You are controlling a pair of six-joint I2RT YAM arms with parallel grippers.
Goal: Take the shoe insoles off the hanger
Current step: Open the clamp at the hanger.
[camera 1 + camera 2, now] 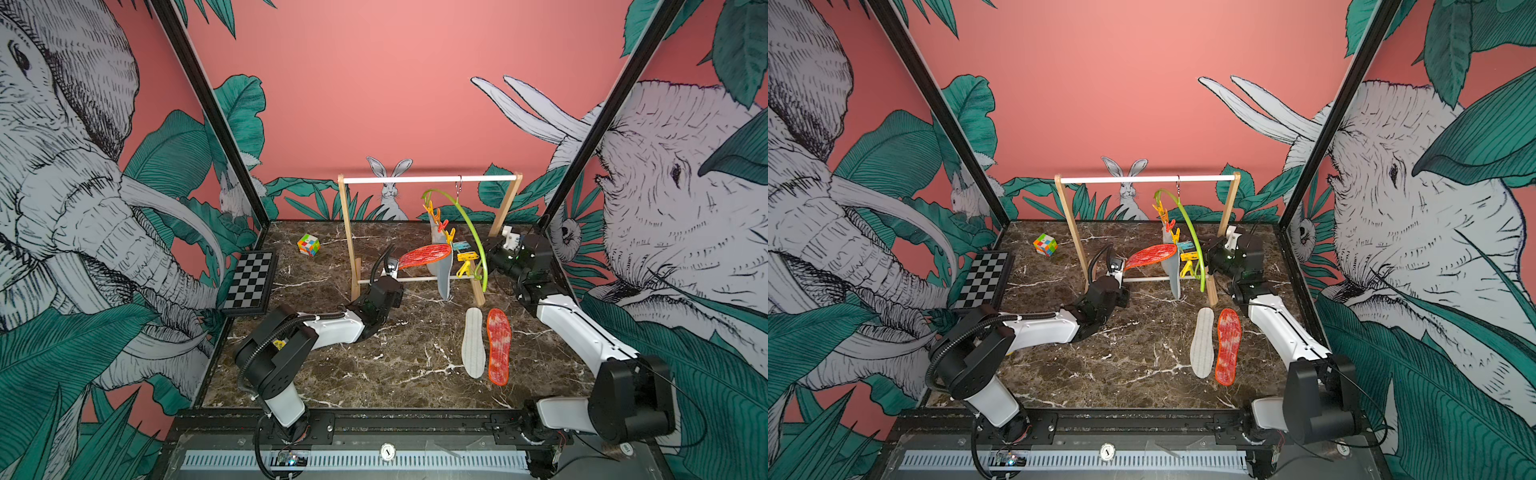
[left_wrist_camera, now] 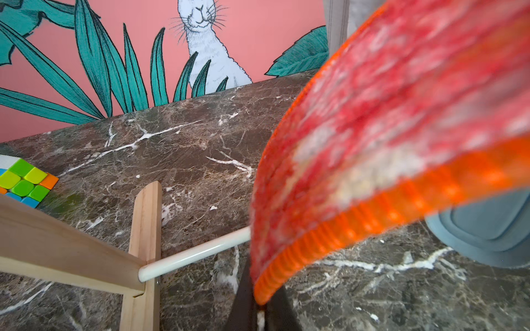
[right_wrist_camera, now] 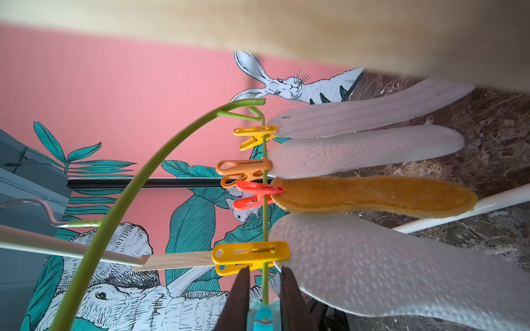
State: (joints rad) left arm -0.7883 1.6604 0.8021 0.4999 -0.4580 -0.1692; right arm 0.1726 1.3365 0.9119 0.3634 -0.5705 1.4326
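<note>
In both top views we see the hanger [image 1: 468,222] hooked on the wooden rack [image 1: 428,179] near the back edge of the desk [image 1: 374,374], hanging aslant. A white insole [image 1: 473,343] and a loose red insole [image 1: 498,347] lie side by side toward the right edge. The left gripper [image 1: 394,267] is clamped tight on the tip of the held red insole [image 1: 424,255], whose far end reaches up to the hanger. The left wrist view adds that pad's ribbed orange edging and the blue-grey insole [image 2: 487,235] beside it.

The right wrist view alone shows the clipped row plainly: 4 pads, the mustard insole [image 3: 372,195] among 3 pale ones. It also shows the right gripper [image 3: 263,286], its fingers [image 3: 241,301] pressed against both sides of a blue clip [image 3: 263,315].

A round tag [image 1: 387,451] on the front rail [image 1: 415,424] seems to read 1.
</note>
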